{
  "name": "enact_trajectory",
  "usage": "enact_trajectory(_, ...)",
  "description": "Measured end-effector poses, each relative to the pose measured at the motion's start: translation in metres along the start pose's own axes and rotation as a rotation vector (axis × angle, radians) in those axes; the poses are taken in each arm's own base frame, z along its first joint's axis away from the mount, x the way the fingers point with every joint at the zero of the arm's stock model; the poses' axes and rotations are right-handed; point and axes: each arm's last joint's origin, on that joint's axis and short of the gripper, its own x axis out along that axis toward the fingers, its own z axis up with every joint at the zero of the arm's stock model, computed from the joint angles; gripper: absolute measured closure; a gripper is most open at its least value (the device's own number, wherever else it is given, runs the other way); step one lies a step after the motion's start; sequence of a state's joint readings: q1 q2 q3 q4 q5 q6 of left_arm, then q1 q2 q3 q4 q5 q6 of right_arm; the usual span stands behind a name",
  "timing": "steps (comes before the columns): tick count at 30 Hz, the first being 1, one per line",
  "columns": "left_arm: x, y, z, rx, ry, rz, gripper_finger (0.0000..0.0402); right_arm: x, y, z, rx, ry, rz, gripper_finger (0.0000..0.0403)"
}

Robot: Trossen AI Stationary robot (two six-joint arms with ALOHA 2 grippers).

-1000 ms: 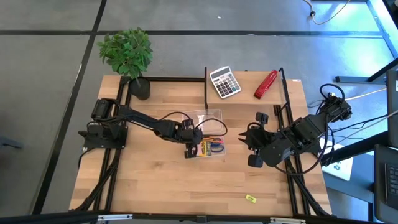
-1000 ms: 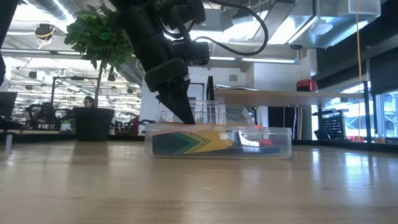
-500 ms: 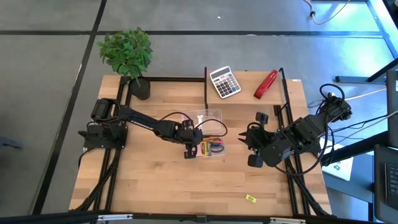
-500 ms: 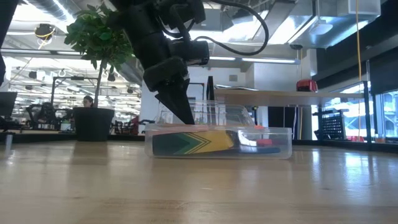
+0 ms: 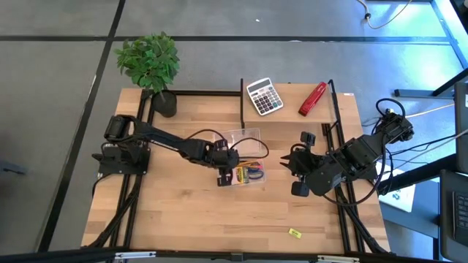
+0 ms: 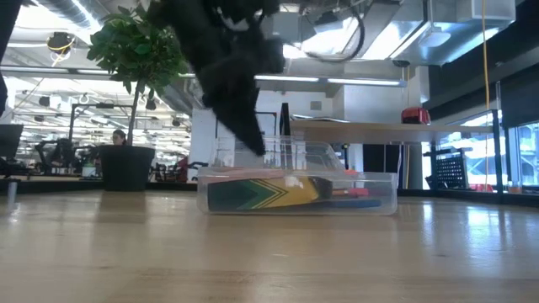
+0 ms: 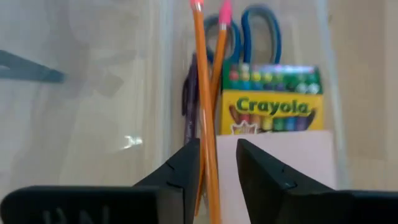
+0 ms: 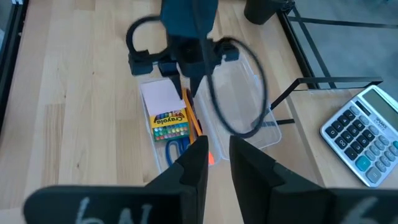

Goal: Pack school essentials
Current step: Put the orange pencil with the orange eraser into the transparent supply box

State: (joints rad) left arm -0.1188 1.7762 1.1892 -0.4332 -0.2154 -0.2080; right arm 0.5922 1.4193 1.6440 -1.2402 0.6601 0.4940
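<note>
A clear plastic box [image 5: 245, 174] stands mid-table with its lid [image 5: 243, 139] laid open toward the far side. In it lie the green-yellow crayon box [image 7: 273, 106], the pink note pad [image 7: 277, 165], the blue-handled scissors [image 7: 258, 31], a dark pen [image 7: 188, 93] and two orange pencils [image 7: 202, 93]. My left gripper [image 7: 217, 158] hovers over the box's near-left end, open by a narrow gap, and the pencils show below that gap. It is blurred in the low view [image 6: 240, 101]. A tiny yellow piece [image 5: 295, 233] lies near the front edge. My right gripper [image 8: 219, 146] waits at the table's right side, empty, with a narrow gap.
A grey calculator [image 5: 264, 96] and a red stapler [image 5: 312, 98] lie at the far edge, and a potted plant [image 5: 153, 66] stands at the far left corner. Bare wood lies between the box and the front edge.
My left gripper has risen out of the clear box. A second ago its fingertips reached down inside the box's left end, and now they are above the rim, blurred by motion. The things in the box have shifted a little.
</note>
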Motion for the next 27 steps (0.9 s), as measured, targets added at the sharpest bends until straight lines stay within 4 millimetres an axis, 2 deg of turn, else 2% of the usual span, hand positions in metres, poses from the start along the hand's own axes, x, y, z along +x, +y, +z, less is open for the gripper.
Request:
enact_trajectory(7, -0.022, -0.002, 0.031, -0.017, -0.102, -0.019, 0.0307, 0.000, 0.000, 0.000, 0.001, 0.000, 0.000, 0.0334)
enact_trajectory(13, -0.019, -0.004, 0.040, 0.057, -0.220, -0.031, 0.0307, 0.000, 0.000, 0.000, 0.001, -0.001, 0.000, 0.0334)
enact_trajectory(27, 0.034, -0.013, 0.026, 0.161, -0.141, -0.012, 0.0307, 0.000, 0.000, 0.000, 0.002, 0.003, 0.006, 0.0334)
